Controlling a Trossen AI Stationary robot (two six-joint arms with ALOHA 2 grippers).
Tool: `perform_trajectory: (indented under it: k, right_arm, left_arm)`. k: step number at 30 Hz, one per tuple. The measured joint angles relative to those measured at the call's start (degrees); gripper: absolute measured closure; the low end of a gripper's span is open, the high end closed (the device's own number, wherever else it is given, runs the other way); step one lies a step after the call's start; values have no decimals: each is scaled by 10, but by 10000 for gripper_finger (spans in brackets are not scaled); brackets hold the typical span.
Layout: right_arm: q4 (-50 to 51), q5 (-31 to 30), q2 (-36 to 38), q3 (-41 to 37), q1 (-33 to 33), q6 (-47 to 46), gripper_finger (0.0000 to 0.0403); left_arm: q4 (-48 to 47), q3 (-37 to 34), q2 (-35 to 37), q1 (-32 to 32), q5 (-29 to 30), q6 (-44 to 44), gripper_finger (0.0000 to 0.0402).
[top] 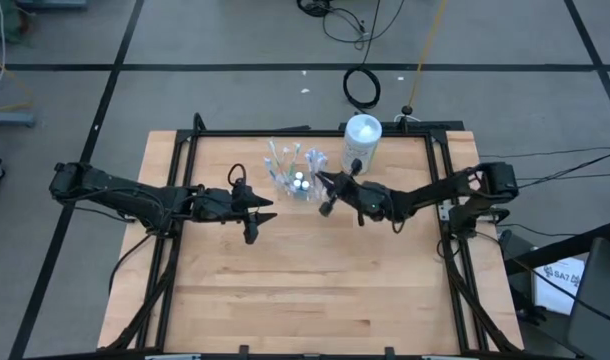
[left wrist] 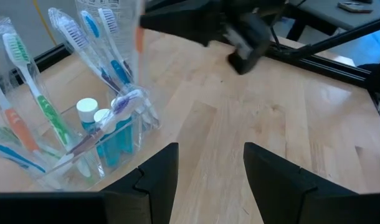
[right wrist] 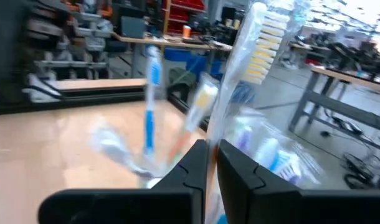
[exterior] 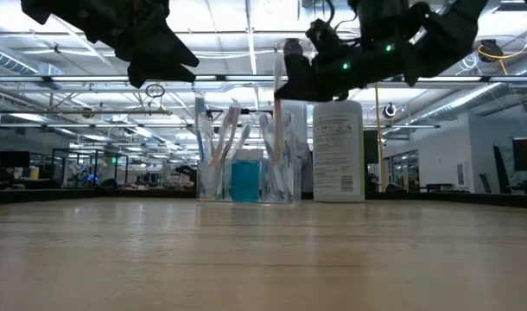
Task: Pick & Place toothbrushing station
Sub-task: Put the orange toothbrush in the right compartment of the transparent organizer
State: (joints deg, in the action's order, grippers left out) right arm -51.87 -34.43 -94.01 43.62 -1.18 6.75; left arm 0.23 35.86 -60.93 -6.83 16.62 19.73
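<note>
Right pincer [right wrist: 212,163] clamped on a clear-wrapped, white-bristled toothbrush [right wrist: 255,56] raised just above the clear tumbler [top: 297,184] crowded with blue, green and white brushes plus blue white-capped toothpaste tubes [left wrist: 101,134]; left pincer [top: 259,218] half open, empty, beside it over the counter [top: 315,280].

The high view looks straight down on the whole tabletop [top: 305,290] from well above, with floor on every side. The low view sits at tabletop height, facing level across it into the room. Each wrist view looks forward past its own jaws from close range. All four views share the tumbler [top: 297,182] with its toothbrushes [left wrist: 28,74] near the tabletop's far edge. High and low views also share the white container [exterior: 338,151].
</note>
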Motion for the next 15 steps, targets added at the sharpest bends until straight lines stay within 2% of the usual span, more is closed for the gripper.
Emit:
perform_trajectory:
  k: [8, 15]
  right_arm:
    - [49, 0, -44, 0, -18, -69, 387]
    - [119, 0, -47, 0, -19, -121, 387]
  left_arm:
    - [-9, 0, 0, -1, -5, 0, 213]
    - [-19, 0, 0, -1, -5, 5, 213]
